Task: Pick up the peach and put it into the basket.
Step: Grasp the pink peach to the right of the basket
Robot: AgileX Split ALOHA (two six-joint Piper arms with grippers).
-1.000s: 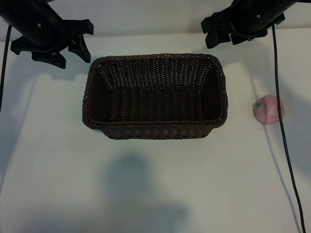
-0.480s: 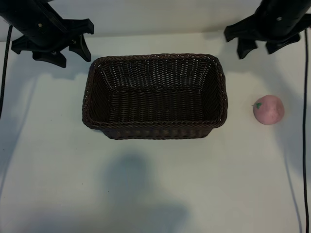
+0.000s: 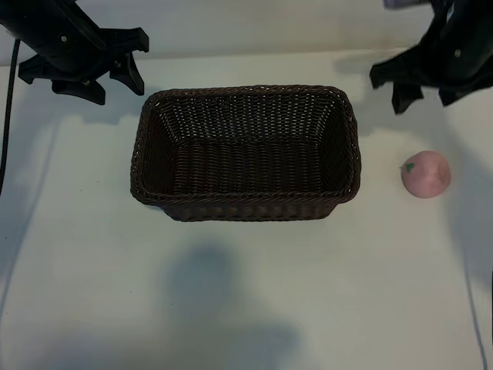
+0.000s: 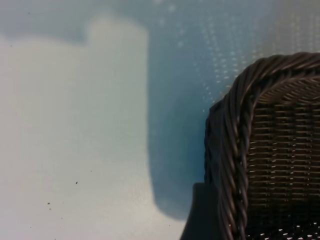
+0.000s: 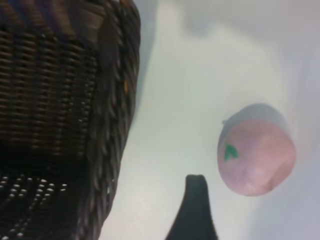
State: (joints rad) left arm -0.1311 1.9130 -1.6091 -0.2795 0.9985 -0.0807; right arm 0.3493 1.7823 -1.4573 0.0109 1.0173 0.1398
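Observation:
The pale-pink peach (image 3: 425, 174) with a small green mark lies on the white table, right of the dark-brown wicker basket (image 3: 246, 90). My right gripper (image 3: 425, 98) hovers open just behind the peach, nothing between its fingers. In the right wrist view the peach (image 5: 257, 150) lies beside one dark fingertip (image 5: 195, 200), with the basket's wall (image 5: 115, 100) on the other side. My left gripper (image 3: 114, 86) stands open at the back left, by the basket's far left corner (image 4: 240, 125). Nothing lies inside the basket.
The white table (image 3: 246, 293) stretches in front of the basket. A black cable (image 3: 6, 116) hangs down at the left edge. The arms cast soft shadows on the table.
My right arm has swung to the right and come a little forward, now standing behind the peach. Its cable no longer crosses the peach. The left arm has not moved.

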